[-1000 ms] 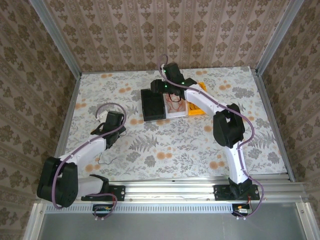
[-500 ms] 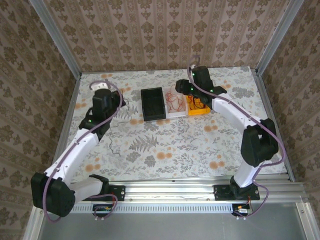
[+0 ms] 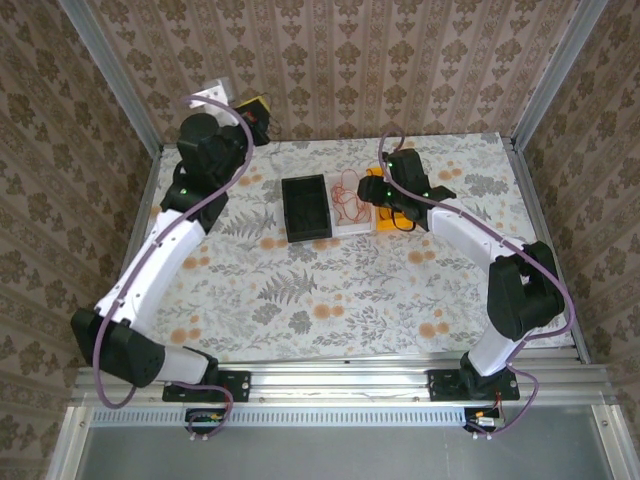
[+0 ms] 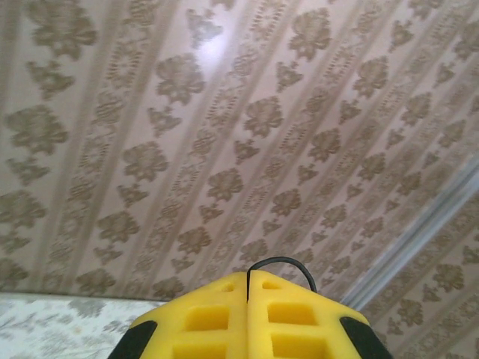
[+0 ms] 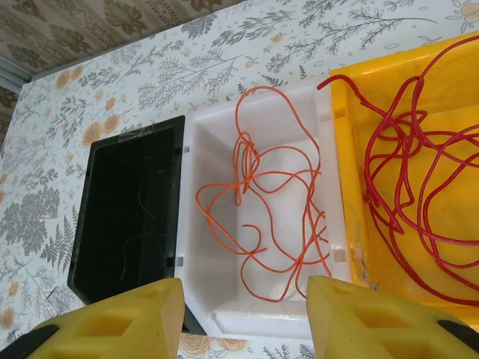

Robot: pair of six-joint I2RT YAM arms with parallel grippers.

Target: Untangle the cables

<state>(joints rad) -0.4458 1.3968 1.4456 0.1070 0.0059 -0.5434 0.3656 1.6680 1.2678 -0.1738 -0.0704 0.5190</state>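
Looked down on a tabletop printed with ferns and orange flowers (image 3: 330, 290), boxed in by brown damask wallpaper (image 3: 330, 60). Found three shallow rectangular plastic bins side by side toward the far edge: black bin (image 5: 112, 194), white bin (image 5: 213, 149) and yellow bin (image 5: 346, 187), walls touching. Judged the row a sorting station, one colour of cable per bin. Saw thin orange-red wires (image 5: 258, 202) lying in loose loops in the white bin, and a denser snarl of darker red wires (image 5: 412, 172) in the yellow bin, one strand reaching over the shared wall. Made out faint dark strands on the black bin's floor, too dim to count.

Caught the right gripper (image 5: 247, 318), yellow-fingered, hanging above the near edge of the white bin with fingers partly open and nothing between them; took that as readiness to drop onto a strand. Spotted the left gripper (image 4: 248, 277) raised high, well apart from the bins and aimed at the wall, fingers pressed flat together with a thin black wire (image 4: 283, 263) arching out of the seam, apparently pinched there. Reckoned the height served to draw that wire clear of everything else. Could not tell where its free end hung. Judged getting the black wire into the black bin the main work left.
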